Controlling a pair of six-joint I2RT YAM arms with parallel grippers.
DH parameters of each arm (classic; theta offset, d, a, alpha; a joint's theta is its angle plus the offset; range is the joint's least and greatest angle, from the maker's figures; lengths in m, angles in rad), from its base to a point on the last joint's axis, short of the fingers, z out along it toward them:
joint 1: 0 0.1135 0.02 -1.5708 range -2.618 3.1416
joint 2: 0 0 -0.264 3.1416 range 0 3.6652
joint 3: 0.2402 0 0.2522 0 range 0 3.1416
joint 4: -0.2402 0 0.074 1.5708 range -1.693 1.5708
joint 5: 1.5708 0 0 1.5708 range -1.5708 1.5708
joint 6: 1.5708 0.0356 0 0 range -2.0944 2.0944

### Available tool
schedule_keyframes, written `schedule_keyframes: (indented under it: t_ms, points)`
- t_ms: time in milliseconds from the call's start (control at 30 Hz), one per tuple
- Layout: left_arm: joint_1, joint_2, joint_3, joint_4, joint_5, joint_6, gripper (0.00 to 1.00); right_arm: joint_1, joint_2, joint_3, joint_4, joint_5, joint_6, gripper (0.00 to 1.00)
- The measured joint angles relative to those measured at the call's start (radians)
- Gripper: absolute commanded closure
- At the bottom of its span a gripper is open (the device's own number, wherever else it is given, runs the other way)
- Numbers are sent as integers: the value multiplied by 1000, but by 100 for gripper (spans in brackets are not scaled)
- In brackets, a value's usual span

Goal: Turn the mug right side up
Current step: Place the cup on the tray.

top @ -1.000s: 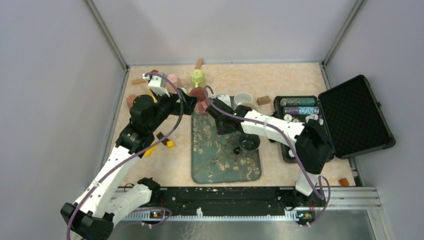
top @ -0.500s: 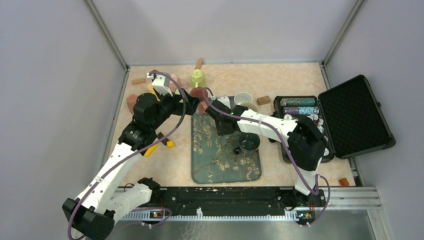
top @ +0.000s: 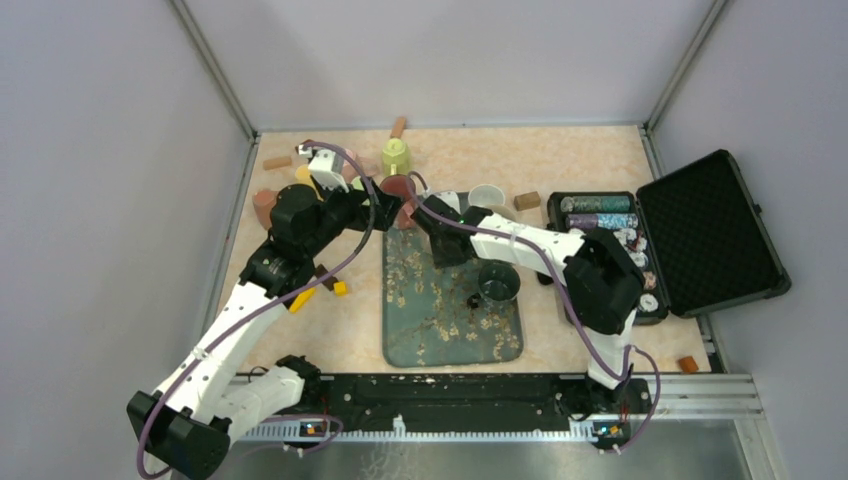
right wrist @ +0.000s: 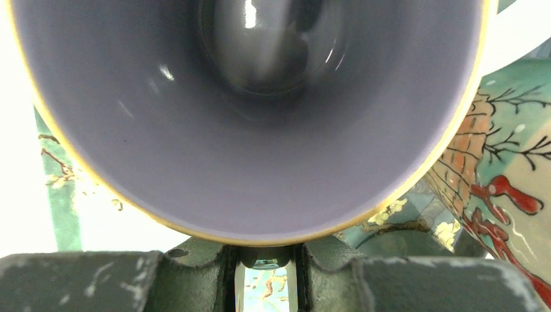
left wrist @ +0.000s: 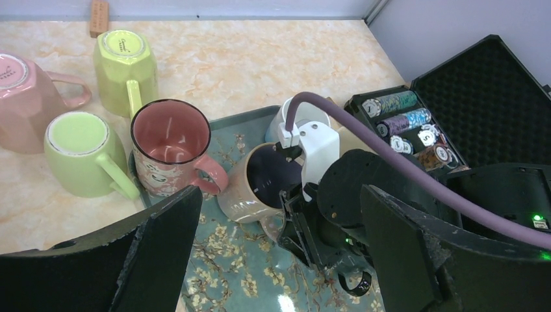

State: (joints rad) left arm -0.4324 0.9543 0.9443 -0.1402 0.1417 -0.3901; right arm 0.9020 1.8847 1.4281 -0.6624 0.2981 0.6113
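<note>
My left gripper (left wrist: pixel 279 192) hangs over the tray's far left corner with its fingers (left wrist: pixel 156 250) spread wide and nothing between them. Farthest left in its wrist view, a pink mug (left wrist: pixel 19 97) sits bottom up on the table, with a wooden block (left wrist: pixel 99 16) lying behind it. Beside the pink one are a lime mug (left wrist: pixel 123 62), also bottom up, and a pale green mug (left wrist: pixel 78 146) nearer me. Next comes a red mug (left wrist: pixel 170 140), upright with its mouth open, at the edge of the tray (left wrist: pixel 240 276). Just to the right of its handle is the mug (left wrist: pixel 256 183), beige outside and dark purple inside. It is over the tray's far left corner, tilted so that its mouth faces up and toward the left wrist camera. I cannot tell whether its lower edge touches the tray. My right gripper (right wrist: pixel 268 257) is clamped on the mug's wall at the rim. In its own view the purple inside fills nearly everything, and the two fingers sit close together at the bottom with the rim pinched between them. Behind the right wrist a white mug (top: pixel 487 196) stands just inside the tray's far edge. Farther right on the tray a dark mug (top: pixel 498 283) stands upright. At the far right a black case (top: pixel 715 235) lies open, with rows of chips (left wrist: pixel 396 104) in its left half.
</note>
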Motion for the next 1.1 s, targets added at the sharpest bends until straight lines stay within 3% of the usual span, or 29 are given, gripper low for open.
schedule_keyframes:
  t_ms: [500,867,1100]
  points:
    - [7,19,0,4,14,1,1,-37,14,19,6,-16,-3,100]
    - [7,17,-4,3,19,4,1,-82,157,218,-33,-9,-51,100]
    - [8,16,-5,4,19,5,2,-98,198,284,-72,-3,-70,94]
